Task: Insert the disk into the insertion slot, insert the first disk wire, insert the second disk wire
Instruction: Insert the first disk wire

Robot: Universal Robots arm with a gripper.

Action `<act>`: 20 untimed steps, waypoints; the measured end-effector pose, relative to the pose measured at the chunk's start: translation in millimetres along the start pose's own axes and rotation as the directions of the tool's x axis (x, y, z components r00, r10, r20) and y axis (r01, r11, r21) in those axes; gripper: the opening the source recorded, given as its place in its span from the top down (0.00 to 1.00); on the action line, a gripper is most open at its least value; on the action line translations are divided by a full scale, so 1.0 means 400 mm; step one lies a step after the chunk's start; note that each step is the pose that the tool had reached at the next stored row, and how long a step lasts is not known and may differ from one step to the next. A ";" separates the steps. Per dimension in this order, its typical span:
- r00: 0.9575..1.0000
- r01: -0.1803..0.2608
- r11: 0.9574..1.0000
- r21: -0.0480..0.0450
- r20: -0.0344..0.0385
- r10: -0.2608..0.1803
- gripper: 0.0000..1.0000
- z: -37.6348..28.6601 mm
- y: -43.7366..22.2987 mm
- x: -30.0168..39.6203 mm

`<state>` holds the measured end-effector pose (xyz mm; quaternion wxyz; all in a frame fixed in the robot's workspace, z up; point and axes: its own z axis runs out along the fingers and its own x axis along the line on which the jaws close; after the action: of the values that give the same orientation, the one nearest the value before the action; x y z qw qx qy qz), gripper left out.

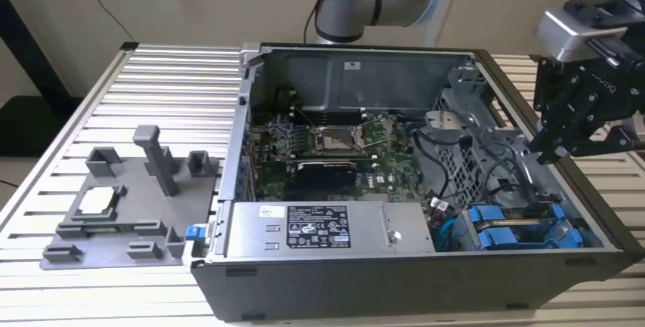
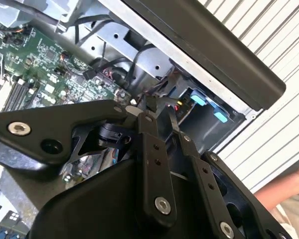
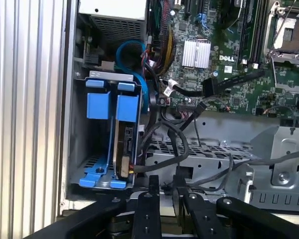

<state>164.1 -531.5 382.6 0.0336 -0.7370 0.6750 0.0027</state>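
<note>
The disk [image 3: 123,149] stands on edge in its blue carrier frame [image 3: 127,107] inside the insertion slot [image 3: 79,149], a bay of the grey drive cage. In the exterior view the blue frames [image 1: 512,229] sit at the case's near corner, on the exterior view's right. A dark wire [image 3: 139,168] runs up to the disk's edge. More black wires [image 3: 175,144] hang loose beside the cage. My gripper [image 1: 554,153] hovers above the case's side wall on the exterior view's right, well above the cage. It is partly open with nothing held in both wrist views [image 2: 155,107] [image 3: 166,180].
The open case holds a green motherboard [image 1: 322,146] and a grey power-supply box [image 1: 313,227]. A grey fixture [image 1: 121,206] lies on the slatted table at the exterior view's left. A blue cable [image 3: 134,50] loops above the cage. A person's hand [image 2: 289,191] shows beside the case.
</note>
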 end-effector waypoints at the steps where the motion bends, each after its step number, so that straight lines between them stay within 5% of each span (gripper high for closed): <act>1: 1.000 0.000 1.000 0.000 0.000 0.000 0.74 0.000 -0.001 -0.008; 9: 1.000 0.000 1.000 0.000 0.000 0.000 0.74 0.003 -0.005 -0.062; 13: 1.000 0.000 1.000 0.000 0.000 0.000 0.74 0.003 -0.002 -0.068; 20: 1.000 0.000 1.000 0.000 0.000 0.000 0.74 0.002 0.033 -0.073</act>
<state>148.4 -503.5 382.6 0.0336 -0.7369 0.6752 0.0027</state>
